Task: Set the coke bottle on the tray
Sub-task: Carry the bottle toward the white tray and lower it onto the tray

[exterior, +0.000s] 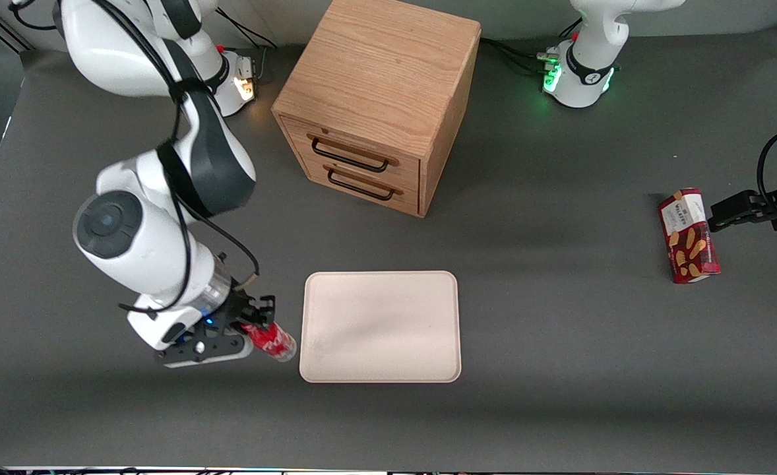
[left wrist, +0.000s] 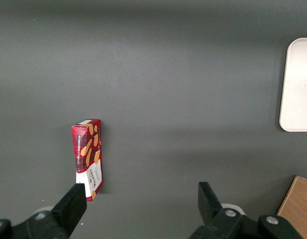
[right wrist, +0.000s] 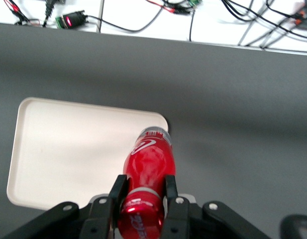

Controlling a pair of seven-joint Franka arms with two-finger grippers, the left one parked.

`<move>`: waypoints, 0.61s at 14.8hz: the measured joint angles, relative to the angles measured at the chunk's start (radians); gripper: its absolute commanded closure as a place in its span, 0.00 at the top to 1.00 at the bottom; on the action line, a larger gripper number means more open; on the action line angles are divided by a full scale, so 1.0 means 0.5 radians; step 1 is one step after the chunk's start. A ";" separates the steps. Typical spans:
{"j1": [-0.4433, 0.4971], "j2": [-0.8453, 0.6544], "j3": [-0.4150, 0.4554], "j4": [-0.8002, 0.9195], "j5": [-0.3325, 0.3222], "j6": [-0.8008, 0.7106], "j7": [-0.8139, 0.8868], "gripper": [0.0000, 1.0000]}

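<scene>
One gripper (exterior: 254, 330) clenches the coke bottle (exterior: 271, 341) by its neck end, and we see the bottle tipped over at a slant, its clear base pointing toward the tray (exterior: 380, 326). From the wrist camera, both fingers (right wrist: 116, 191) press the bottle (right wrist: 147, 174) from either side, while its base end shows over a corner of the tray (right wrist: 68, 159). The bottle does not touch the tray. We note a wooden drawer cabinet (exterior: 378, 99) farther from the front camera than the tray, and a red biscuit box (exterior: 688, 235) well apart from the tray, toward the parked arm's end of the table (exterior: 560, 343).
</scene>
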 measured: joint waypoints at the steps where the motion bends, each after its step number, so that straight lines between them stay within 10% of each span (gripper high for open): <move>1: -0.001 0.047 0.017 0.003 0.000 0.081 0.000 0.00; 9: 0.001 0.302 0.079 0.020 0.000 0.287 0.000 0.00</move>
